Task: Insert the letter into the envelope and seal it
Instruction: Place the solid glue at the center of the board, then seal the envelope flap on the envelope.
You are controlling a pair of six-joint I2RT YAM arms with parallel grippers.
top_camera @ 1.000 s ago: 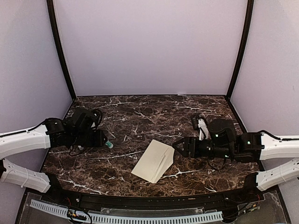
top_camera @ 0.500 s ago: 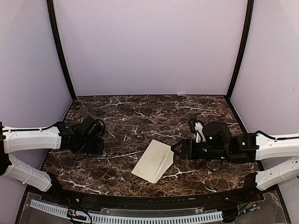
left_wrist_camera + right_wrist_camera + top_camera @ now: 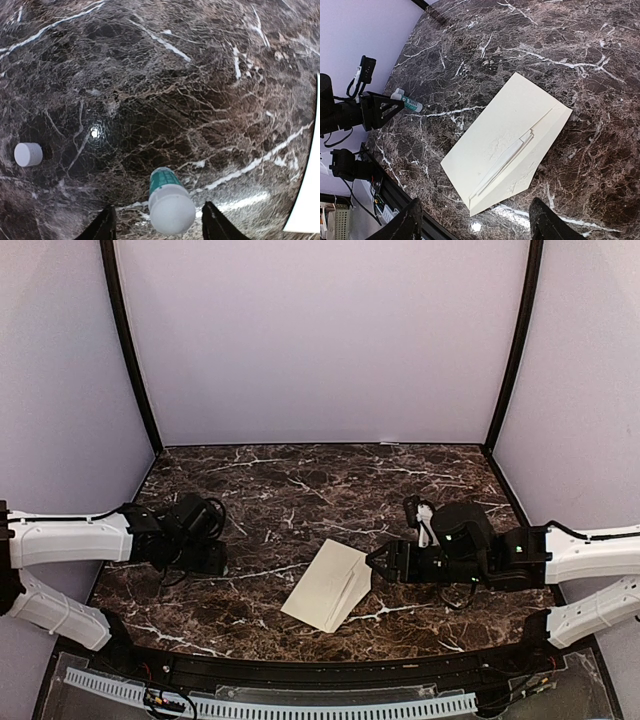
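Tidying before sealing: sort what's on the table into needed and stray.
Needed: envelope, flap open; letter, not distinguishable, maybe inside; glue stick within the open left gripper, likely for sealing.
Stray: white cap, lying apart, likely the glue stick's.

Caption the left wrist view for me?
Open left end effector flanking a glue stick standing on the marble table, white cap lying apart.
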